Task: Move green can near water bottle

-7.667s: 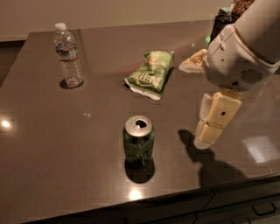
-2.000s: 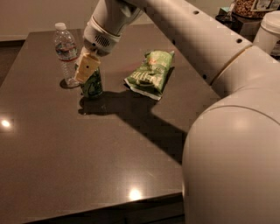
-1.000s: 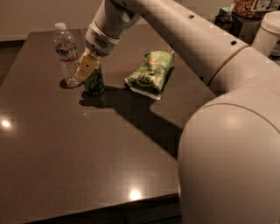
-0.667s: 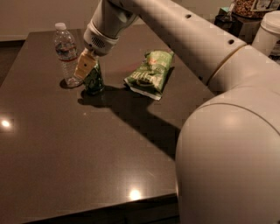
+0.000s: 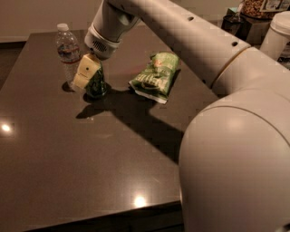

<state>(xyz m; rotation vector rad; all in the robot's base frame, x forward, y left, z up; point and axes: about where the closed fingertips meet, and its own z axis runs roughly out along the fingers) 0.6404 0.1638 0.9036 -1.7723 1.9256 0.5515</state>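
A small dark green can stands on the dark, glossy counter, just beside the base of a water bottle at the counter's far left. The robot's cream-coloured pincer sits against the can's left side and covers its top; it is wide open, not clamped on the can. The bottle is tall, clear ribbed plastic with a white cap, upright, and how full it is cannot be made out. To the right of the can, well apart from it, a flat, crinkled light green chip bag lies on the counter. The smooth off-white arm curves in from the lower right, filling much of the view and throwing a long shadow across the polished surface, which shows two bright ceiling-light reflections. Beyond the counter's far right corner are a white lidded tub and a clear jar of brownish contents.
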